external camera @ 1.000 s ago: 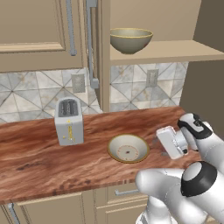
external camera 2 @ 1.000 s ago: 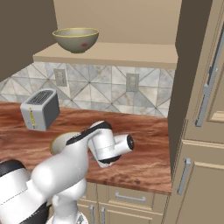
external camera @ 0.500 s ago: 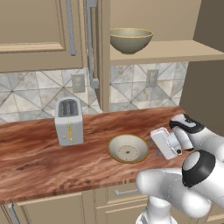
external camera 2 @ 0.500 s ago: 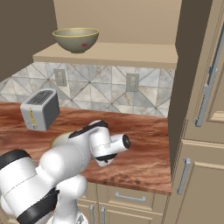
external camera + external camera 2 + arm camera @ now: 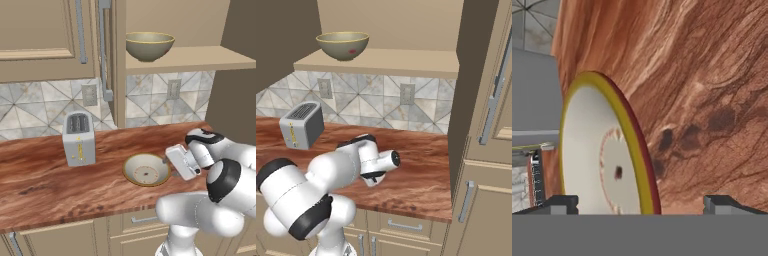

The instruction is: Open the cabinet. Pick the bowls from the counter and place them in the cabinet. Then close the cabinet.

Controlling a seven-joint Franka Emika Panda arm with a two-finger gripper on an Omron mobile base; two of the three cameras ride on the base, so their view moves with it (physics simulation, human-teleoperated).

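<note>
Shallow bowl (image 5: 146,169) is seen on the wood tabletop (image 5: 45,185) in the left base view, the gripper (image 5: 170,159) just right of it; a deep bowl (image 5: 149,45) sits on the cabinet (image 5: 190,57) shelf. Toaster (image 5: 302,125) is shown left in the right base view. Jaws are spread wide beside the shallow bowl in the hand view.

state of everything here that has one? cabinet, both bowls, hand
cabinet: open, doors swung wide
deep bowl: upright on the cabinet shelf
shallow bowl: flat on the counter, not held
hand: open, beside the shallow bowl's rim
</note>
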